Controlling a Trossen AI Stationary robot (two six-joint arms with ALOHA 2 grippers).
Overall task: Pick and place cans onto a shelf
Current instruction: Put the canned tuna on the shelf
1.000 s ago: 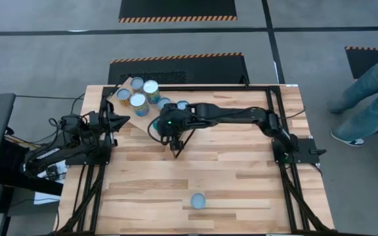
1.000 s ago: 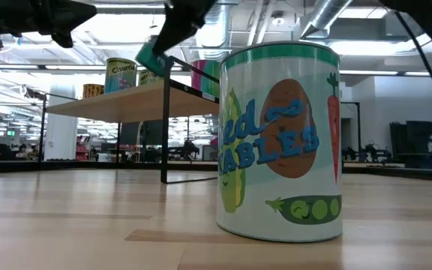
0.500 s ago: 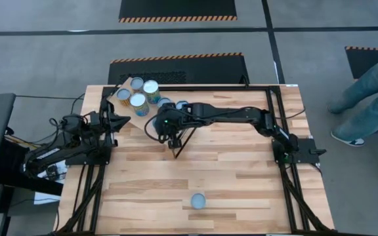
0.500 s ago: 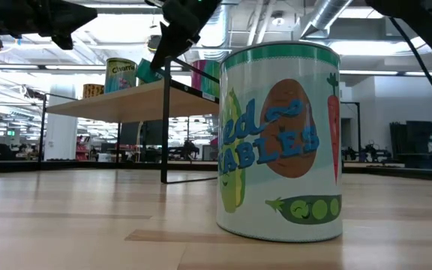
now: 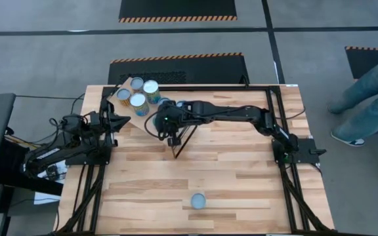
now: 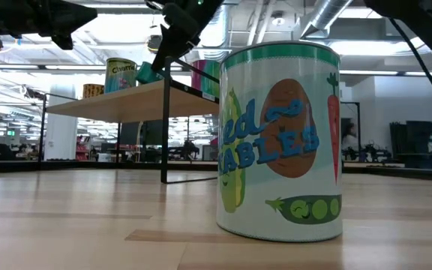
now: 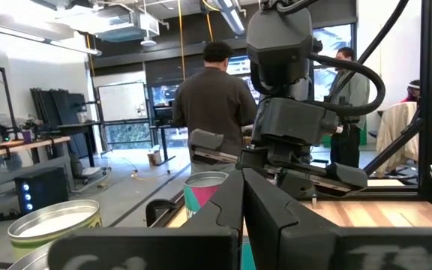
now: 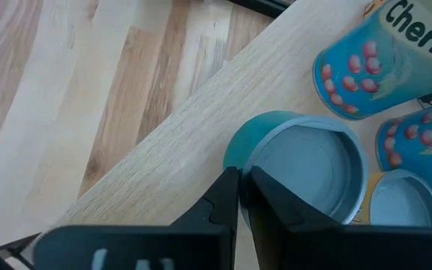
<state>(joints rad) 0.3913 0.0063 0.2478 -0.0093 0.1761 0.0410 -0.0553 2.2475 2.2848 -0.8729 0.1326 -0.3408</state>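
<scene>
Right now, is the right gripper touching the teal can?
Cannot tell. Right wrist view: the right gripper overlaps the teal can rim; neither contact nor gap shows.

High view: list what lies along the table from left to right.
Left gripper, shut, beside the shelf → cans on the shelf → right gripper over the shelf's dark-framed end → lone can near the front edge → right arm's base.

Cans [image 5: 138, 103] upright on slanted wooden shelf [image 5: 120, 98]
</scene>
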